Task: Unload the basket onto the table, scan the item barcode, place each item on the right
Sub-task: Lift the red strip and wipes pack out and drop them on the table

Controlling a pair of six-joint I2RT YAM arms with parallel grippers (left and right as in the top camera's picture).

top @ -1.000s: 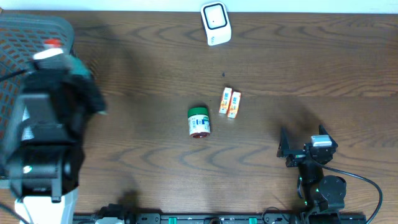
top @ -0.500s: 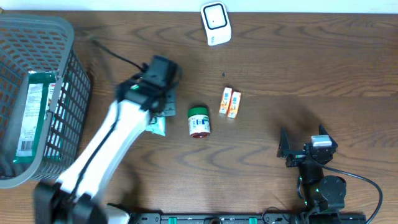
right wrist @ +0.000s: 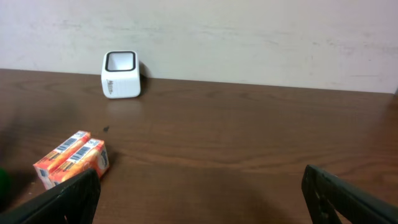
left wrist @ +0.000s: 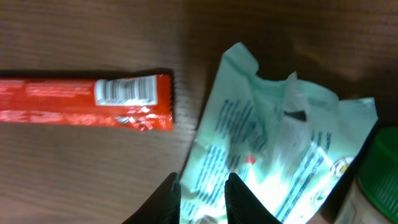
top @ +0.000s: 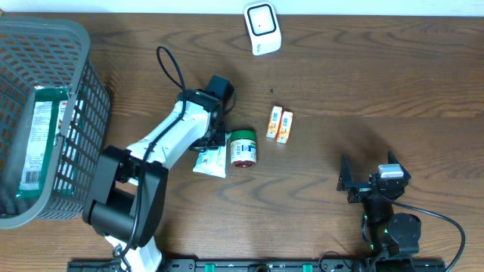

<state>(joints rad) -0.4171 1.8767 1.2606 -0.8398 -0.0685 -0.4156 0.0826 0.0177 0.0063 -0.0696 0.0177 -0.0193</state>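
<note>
Left gripper (left wrist: pixel 202 186): fingers close together, a narrow slit between them. Cannot tell whether they nip anything or stand free. Directly under and ahead of the fingertips lies a white-and-teal pouch (left wrist: pixel 273 149), probably the item to scan. It is flat on the wood, crumpled, with its top edge ragged. It looks like thin film, so light and limp, and likely to fold or droop when lifted. The glossy skin may slip. Best hold, by my reckoning, is the flat sealed margin nearest the fingers, not the wrinkled middle, so the printed face hangs open to be read. No barcode can be made out on it from here. Just beside the pouch, on the left of the wrist view, is a red bar (left wrist: pixel 87 102) with its barcode up. On the other side, a green-lidded jar (top: pixel 242 147) sits close against the pouch. The scanner (top: pixel 262 29) stands well beyond the tool. Right gripper (right wrist: pixel 200 176): spread wide, nothing between its fingers, well apart from the pouch.
</note>
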